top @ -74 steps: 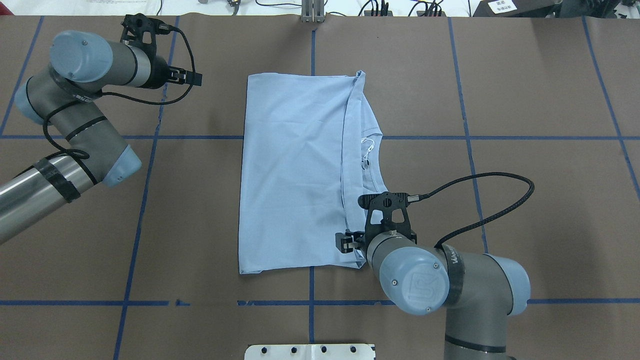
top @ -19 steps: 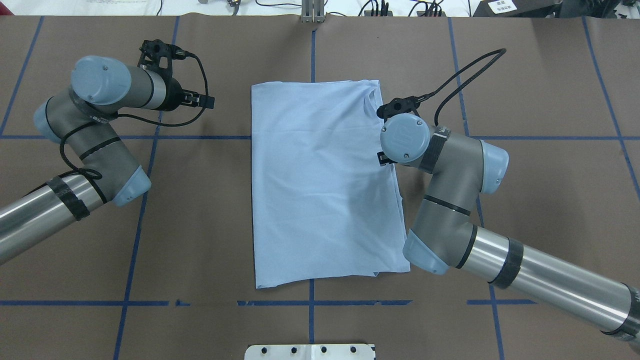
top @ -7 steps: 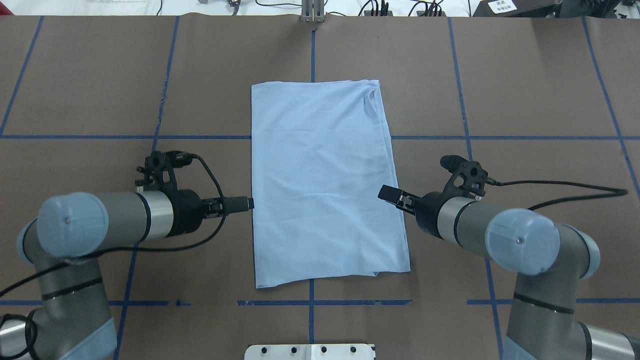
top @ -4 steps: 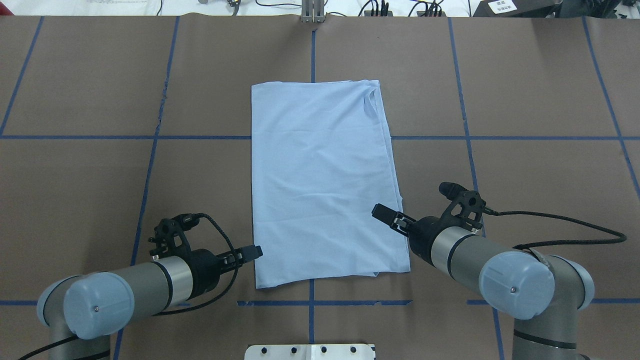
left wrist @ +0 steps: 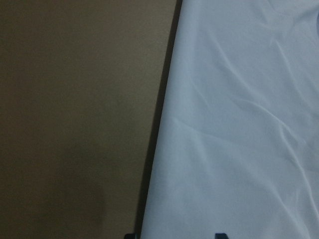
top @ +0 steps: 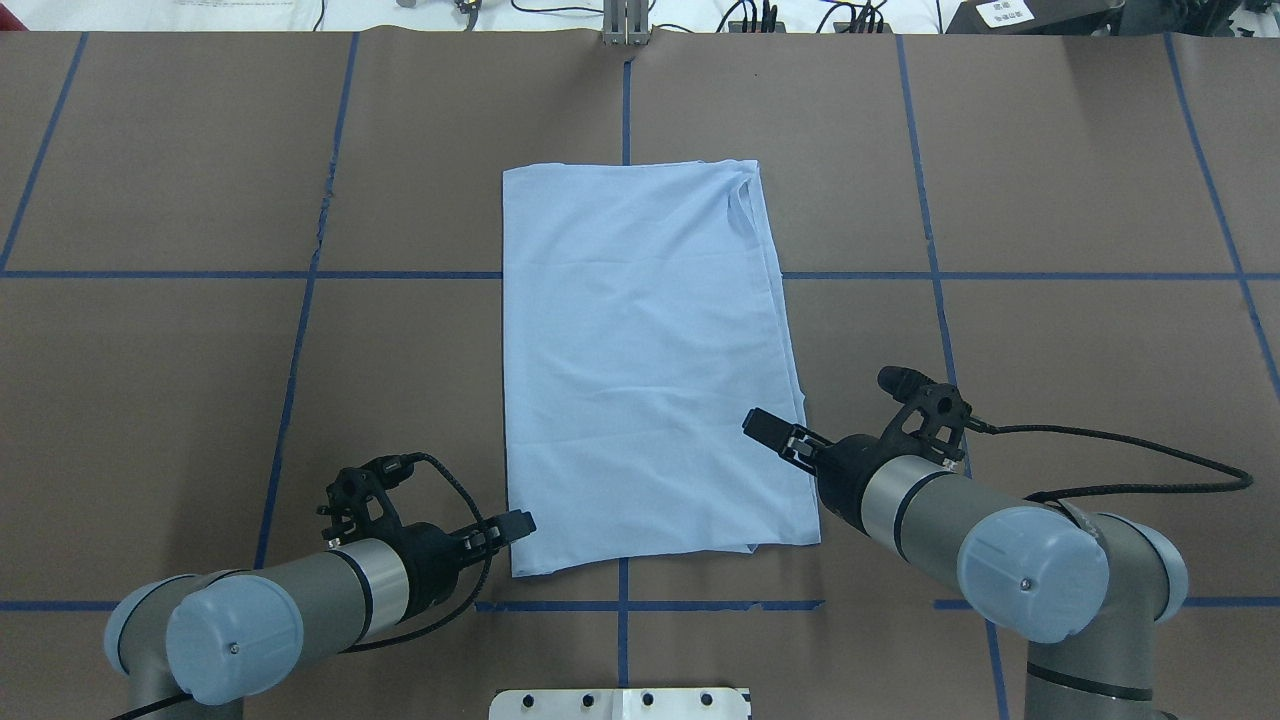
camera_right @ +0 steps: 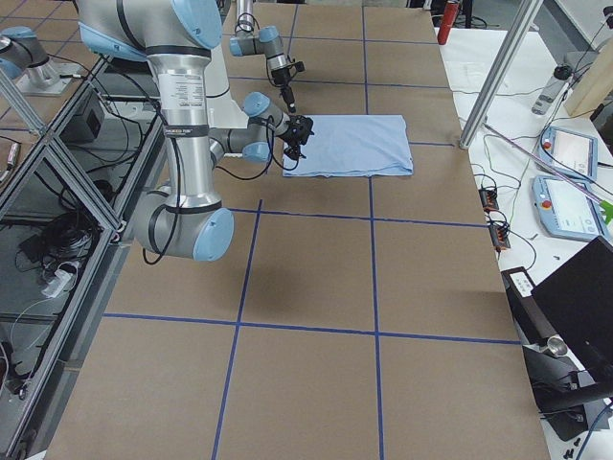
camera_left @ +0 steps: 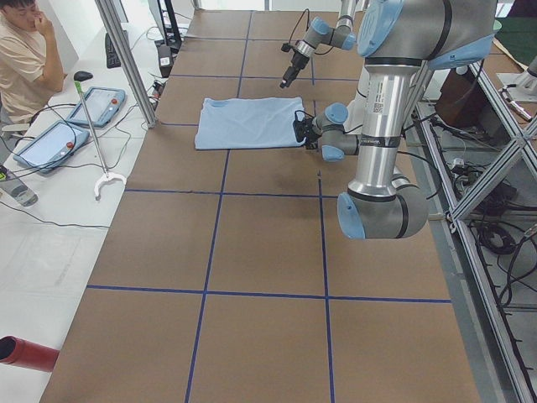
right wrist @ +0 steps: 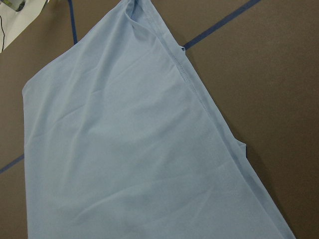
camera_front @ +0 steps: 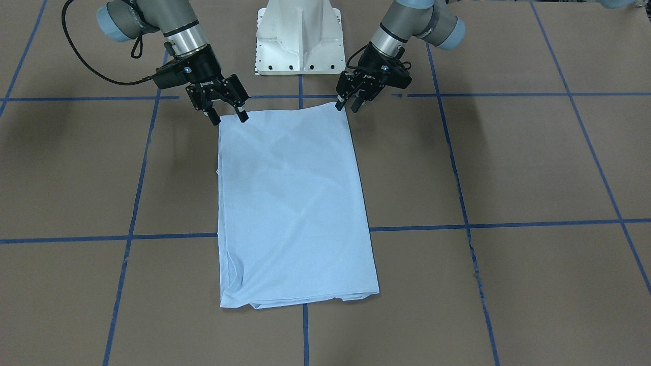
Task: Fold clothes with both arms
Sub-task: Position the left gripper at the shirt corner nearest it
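Although its white lettering [camera_front: 205, 83] blurs, the right gripper [camera_front: 229, 119] stands open.

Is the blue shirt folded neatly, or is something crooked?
A little. The T-shirt lies askew: its right edge slants outward, and lower layers peek out along it.

Blue tape lines [top: 300, 274] are crossing the brown surface [top: 1100, 150] in a grid. Beside it, a person [camera_left: 21, 63] is sitting at a white side surface [camera_left: 50, 243] where two tablets [camera_left: 96, 105] are lying among cables [camera_left: 50, 113]. A metal post [camera_left: 127, 63] is standing at the brown surface's edge.
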Robot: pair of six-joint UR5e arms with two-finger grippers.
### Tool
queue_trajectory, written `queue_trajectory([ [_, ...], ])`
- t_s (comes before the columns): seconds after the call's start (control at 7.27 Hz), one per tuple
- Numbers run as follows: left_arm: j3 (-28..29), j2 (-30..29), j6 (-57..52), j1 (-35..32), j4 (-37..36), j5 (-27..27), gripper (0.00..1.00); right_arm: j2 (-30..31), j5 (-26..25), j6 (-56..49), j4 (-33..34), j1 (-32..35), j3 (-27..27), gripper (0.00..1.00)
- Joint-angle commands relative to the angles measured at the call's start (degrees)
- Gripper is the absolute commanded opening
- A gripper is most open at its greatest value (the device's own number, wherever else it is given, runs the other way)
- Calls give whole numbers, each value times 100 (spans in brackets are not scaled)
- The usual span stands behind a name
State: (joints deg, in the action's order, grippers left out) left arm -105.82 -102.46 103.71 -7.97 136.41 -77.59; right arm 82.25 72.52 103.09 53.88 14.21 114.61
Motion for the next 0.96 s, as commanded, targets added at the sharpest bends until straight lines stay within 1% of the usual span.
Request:
queue_trajectory([
  [0.0,44,-37,26,94,-9,24,62,1,-27,0,0,-6,0,100],
  [0.27,323,-290,26,94,-9,24,62,1,-28,0,0,-6,0,100],
  [0.69,378,-336,9,94,-9,24,63,-16,-28,0,-9,-6,-9,100],
  [0.82,378,-345,9,94,-9,15,58,-17,-28,0,0,-6,-9,100],
])
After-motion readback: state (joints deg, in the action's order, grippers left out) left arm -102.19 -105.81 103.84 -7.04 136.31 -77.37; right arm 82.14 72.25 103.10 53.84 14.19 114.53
